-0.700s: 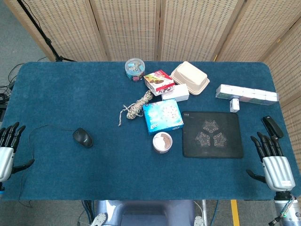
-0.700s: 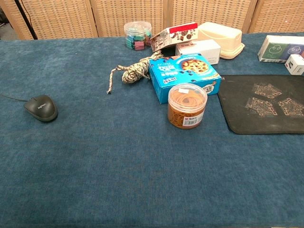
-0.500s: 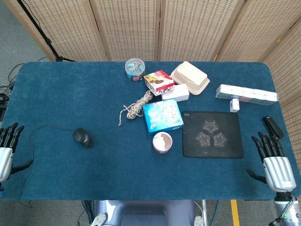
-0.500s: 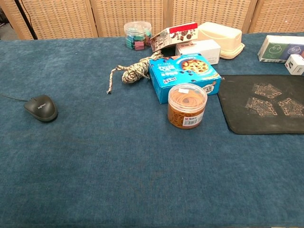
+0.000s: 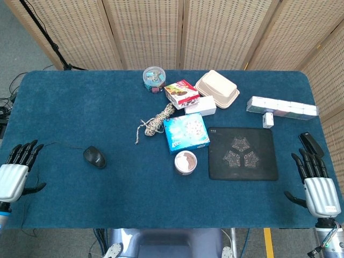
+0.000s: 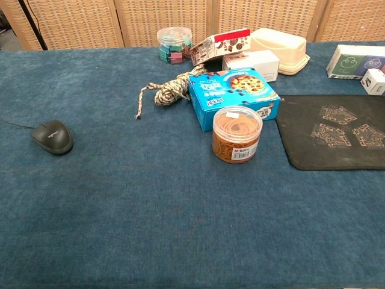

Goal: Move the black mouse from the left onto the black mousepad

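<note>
Task not begun: no object moved.
The black mouse (image 5: 94,157) lies far left of the black mousepad (image 5: 243,153); left hand (image 5: 16,175) and right hand (image 5: 317,185) are empty, fingers spread.

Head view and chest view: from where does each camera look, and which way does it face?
Head view: high above the near edge, looking down on the whole table; left robot hand and right robot hand show, both open.
Chest view: low at the near edge, looking across the table; no robot hand shows.
Shared: mouse, mousepad, blue box.
</note>
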Robot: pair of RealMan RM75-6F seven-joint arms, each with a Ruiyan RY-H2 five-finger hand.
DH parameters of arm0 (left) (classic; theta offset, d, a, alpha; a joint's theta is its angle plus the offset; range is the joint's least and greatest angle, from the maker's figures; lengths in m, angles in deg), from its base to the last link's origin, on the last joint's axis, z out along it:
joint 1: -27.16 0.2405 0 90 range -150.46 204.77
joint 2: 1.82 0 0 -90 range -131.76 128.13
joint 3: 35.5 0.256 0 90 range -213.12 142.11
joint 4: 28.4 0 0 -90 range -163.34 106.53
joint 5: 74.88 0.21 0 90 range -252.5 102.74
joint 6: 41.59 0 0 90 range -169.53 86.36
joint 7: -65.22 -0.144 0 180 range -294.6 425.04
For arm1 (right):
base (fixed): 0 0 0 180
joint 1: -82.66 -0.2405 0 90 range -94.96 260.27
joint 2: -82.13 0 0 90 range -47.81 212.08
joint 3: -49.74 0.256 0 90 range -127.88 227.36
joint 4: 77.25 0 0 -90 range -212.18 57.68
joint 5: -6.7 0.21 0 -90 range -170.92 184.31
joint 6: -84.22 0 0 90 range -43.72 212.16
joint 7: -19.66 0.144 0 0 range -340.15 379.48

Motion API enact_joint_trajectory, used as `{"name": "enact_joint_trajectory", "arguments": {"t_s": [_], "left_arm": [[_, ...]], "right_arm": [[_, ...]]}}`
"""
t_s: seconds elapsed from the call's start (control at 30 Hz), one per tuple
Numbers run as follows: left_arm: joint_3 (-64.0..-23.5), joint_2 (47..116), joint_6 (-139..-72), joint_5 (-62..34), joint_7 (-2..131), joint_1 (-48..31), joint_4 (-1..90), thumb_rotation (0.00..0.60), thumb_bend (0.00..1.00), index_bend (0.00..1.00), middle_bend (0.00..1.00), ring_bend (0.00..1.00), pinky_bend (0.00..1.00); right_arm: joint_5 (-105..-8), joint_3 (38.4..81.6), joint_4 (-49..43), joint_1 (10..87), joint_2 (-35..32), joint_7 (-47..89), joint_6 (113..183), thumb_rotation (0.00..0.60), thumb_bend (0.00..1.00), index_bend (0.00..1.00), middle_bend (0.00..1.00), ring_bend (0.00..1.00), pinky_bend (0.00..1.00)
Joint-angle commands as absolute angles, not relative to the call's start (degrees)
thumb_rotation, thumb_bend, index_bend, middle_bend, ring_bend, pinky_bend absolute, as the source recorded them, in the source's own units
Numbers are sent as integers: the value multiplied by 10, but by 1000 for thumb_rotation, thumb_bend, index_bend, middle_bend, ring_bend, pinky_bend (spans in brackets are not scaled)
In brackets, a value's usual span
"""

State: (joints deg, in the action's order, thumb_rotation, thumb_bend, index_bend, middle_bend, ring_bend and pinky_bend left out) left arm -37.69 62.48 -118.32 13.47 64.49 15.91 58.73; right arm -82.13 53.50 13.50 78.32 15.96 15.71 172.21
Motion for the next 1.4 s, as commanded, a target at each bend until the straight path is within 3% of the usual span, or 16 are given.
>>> {"name": "enact_joint_trajectory", "arguments": {"t_s": [0.03,0.43,0.77,0.9,1.0,1.17,1.4], "left_arm": [[-376,664,-1114,180,658,87,507,600,0,0,0,0,0],[-373,769,-989,205,697,-35,391,600,0,0,0,0,0],[-366,799,-963,194,711,-68,356,600,0,0,0,0,0],[-364,804,-948,182,706,-77,352,600,0,8,0,0,62],[-361,808,-939,175,704,-81,348,600,0,79,24,10,141],[-358,817,-931,165,702,-85,339,600,22,288,217,167,287],[-356,823,-944,161,704,-85,332,600,131,465,385,308,380]], "right_arm": [[-815,539,136,783,159,157,1721,600,0,0,0,0,0],[-802,546,133,784,164,176,1719,600,0,0,0,0,0],[-793,549,132,783,164,177,1714,600,0,0,0,0,0],[-789,550,132,783,164,177,1711,600,0,0,0,0,0],[-787,550,133,783,164,178,1710,600,0,0,0,0,0],[-786,551,131,783,163,179,1710,600,0,0,0,0,0],[-784,551,131,782,163,181,1707,600,0,0,0,0,0]]}}
